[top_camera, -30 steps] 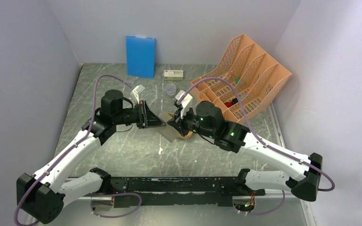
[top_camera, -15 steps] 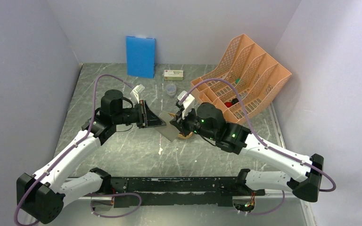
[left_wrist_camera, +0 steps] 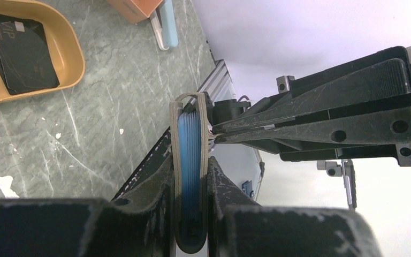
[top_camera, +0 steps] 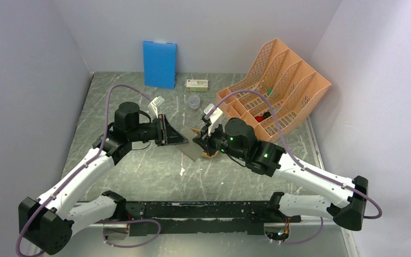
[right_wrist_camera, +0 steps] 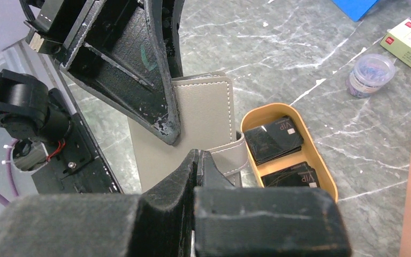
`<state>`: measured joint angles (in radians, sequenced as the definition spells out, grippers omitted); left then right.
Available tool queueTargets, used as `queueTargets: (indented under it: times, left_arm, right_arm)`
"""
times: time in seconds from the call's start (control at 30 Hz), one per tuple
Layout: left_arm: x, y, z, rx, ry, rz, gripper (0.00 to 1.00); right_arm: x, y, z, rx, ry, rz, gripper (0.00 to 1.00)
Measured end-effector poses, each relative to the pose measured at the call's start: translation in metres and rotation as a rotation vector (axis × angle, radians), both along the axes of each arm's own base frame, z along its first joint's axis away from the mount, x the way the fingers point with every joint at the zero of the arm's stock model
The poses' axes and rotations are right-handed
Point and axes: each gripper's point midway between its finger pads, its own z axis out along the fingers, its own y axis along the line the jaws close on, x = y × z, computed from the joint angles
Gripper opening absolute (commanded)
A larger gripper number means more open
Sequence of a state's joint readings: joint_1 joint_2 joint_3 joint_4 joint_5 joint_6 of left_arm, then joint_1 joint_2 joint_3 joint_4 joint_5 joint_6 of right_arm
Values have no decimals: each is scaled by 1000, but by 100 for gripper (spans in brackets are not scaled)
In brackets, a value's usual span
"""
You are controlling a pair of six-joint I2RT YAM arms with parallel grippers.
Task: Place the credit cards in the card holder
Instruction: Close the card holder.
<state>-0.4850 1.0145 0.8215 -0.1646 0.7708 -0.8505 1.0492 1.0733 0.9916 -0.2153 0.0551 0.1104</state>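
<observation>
The grey card holder [top_camera: 191,151] stands on edge between my two grippers at the table's middle. My left gripper [top_camera: 184,140] is shut on it; in the left wrist view the holder [left_wrist_camera: 189,134] is seen edge-on between the jaws, its blue inner pockets showing. My right gripper [right_wrist_camera: 199,155] is shut on the holder's grey strap [right_wrist_camera: 234,156], and its fingers [left_wrist_camera: 321,123] reach in from the right. Black credit cards [right_wrist_camera: 274,138] lie in the mustard-yellow tray [right_wrist_camera: 321,171] beside the holder [right_wrist_camera: 203,107]. They also show in the left wrist view [left_wrist_camera: 24,48].
A blue board [top_camera: 159,64] leans on the back wall. An orange file rack [top_camera: 278,85] stands at the back right. A small box [top_camera: 197,84] and a small clear jar [top_camera: 193,101] lie behind the grippers.
My right arm has shifted slightly to the right. The left arm and the card holder have stayed in place.
</observation>
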Motion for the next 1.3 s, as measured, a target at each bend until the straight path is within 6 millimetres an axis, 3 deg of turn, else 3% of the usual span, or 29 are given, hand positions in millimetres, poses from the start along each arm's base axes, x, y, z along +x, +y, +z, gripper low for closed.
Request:
queueTargets:
  times: [0.2,0.37,0.7,0.9,1.3]
  left_arm:
    - [0,2,-2,29,-25,-6,5]
    - [3,3,3,42,-66,-1,5]
    - [1,7,0,77,-79,-9,5]
    - [0,7,2,79,-93,-12,5]
    - [0,8,2,81,-98,-13,5]
  right_arm:
    - [-8,-4,-3,-21,37,19,32]
    - [-16,-10,7,-44,71,42,41]
    - [0,-26,32,-7,120,42,42]
    - [-3,-16,21,-24,178,103,43]
    - [0,-10,8,-44,223,100,31]
